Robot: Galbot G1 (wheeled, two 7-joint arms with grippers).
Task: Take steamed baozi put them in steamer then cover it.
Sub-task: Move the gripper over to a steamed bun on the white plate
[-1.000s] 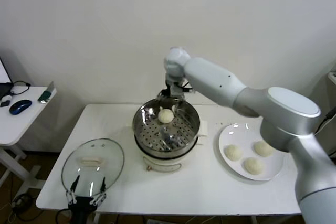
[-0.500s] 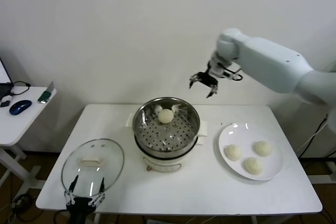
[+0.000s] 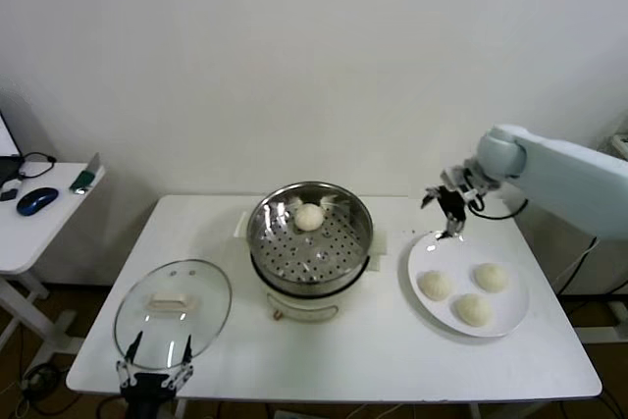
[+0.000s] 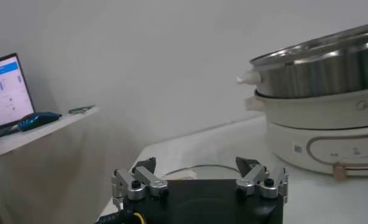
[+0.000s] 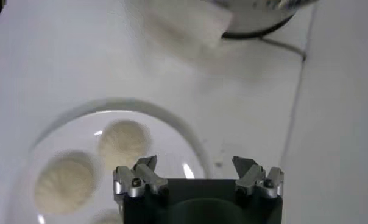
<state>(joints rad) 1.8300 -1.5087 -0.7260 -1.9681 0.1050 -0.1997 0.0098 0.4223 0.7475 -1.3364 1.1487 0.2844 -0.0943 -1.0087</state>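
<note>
The steel steamer (image 3: 309, 245) stands mid-table with one steamed baozi (image 3: 310, 217) on the far part of its perforated tray. Three more baozi (image 3: 435, 285) (image 3: 492, 277) (image 3: 474, 310) lie on a white plate (image 3: 461, 260) to its right. My right gripper (image 3: 444, 215) hangs open and empty over the plate's far-left rim; its wrist view shows the open gripper (image 5: 196, 167) above the plate (image 5: 172, 119), with one baozi (image 5: 125, 143) close by. The glass cover (image 3: 174, 306) lies flat at the front left. My left gripper (image 3: 154, 358) waits open at the cover's near edge.
A side table (image 3: 39, 228) with a mouse (image 3: 37, 199) stands left of the white table. The wall runs close behind the steamer. In the left wrist view the steamer (image 4: 318, 67) rises beyond the open left gripper (image 4: 199, 173), and a laptop (image 4: 10, 88) sits off to the side.
My right arm has swung from above the steamer's far rim out to the right and down over the plate, open and empty throughout. The left gripper has hardly moved.
</note>
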